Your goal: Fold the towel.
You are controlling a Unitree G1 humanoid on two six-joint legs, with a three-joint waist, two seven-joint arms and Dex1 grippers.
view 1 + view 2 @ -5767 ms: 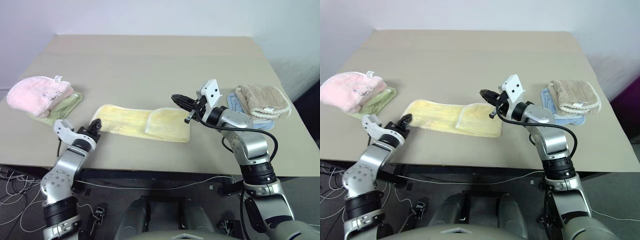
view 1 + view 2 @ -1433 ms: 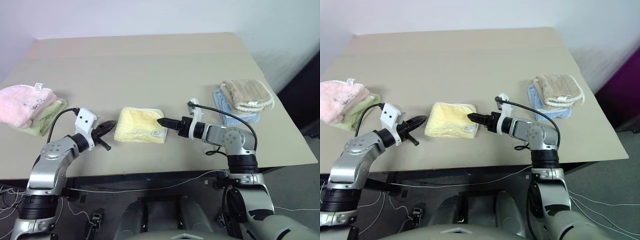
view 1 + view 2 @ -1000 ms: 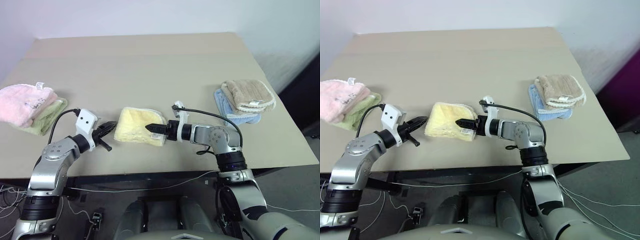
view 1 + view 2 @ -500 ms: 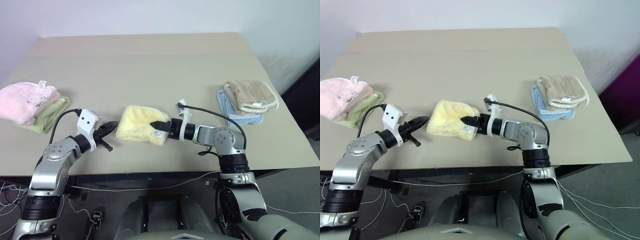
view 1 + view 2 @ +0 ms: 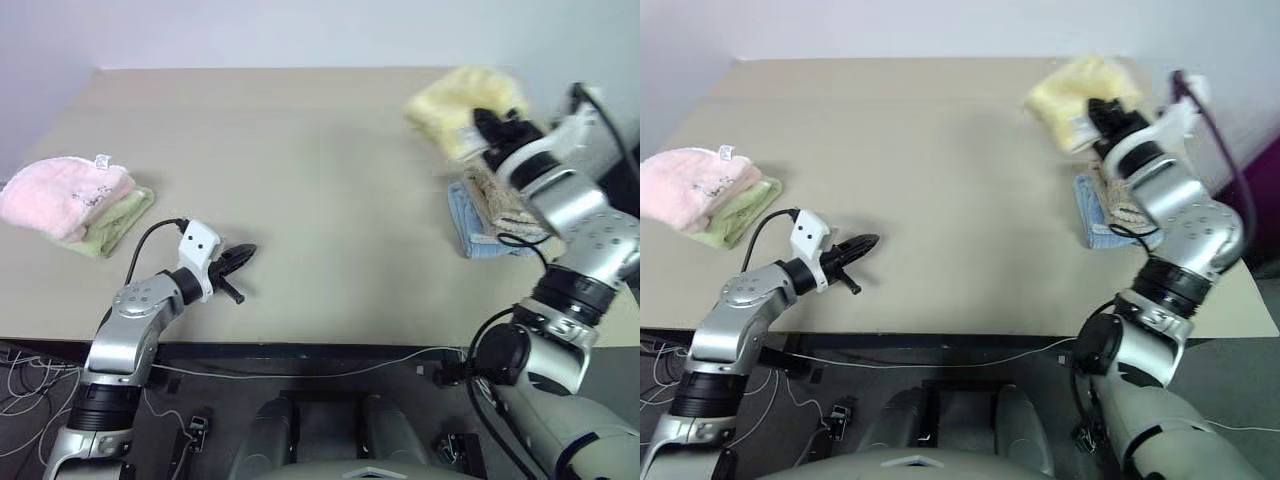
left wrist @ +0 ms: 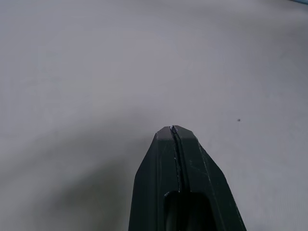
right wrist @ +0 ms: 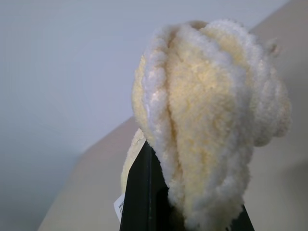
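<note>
The pale yellow towel (image 5: 455,108), folded into a thick bundle, hangs in the air at the table's far right, above the stack of towels there. My right gripper (image 5: 483,124) is shut on it; in the right wrist view the fluffy folds (image 7: 211,120) bulge out over the black fingers (image 7: 139,192). My left gripper (image 5: 238,254) is shut and holds nothing, low over the bare tabletop near the front left; its two fingers (image 6: 175,159) press together.
A tan fluffy towel (image 5: 500,198) lies on a blue one (image 5: 475,235) at the right edge, just under the lifted bundle. A pink towel (image 5: 60,192) on a light green one (image 5: 115,222) sits at the far left. The beige table (image 5: 300,160) spans the middle.
My right gripper has closed on the folded yellow towel and swung it up and to the right, off the table's middle to above the right stack. The left gripper stays shut, but has shifted and turned.
</note>
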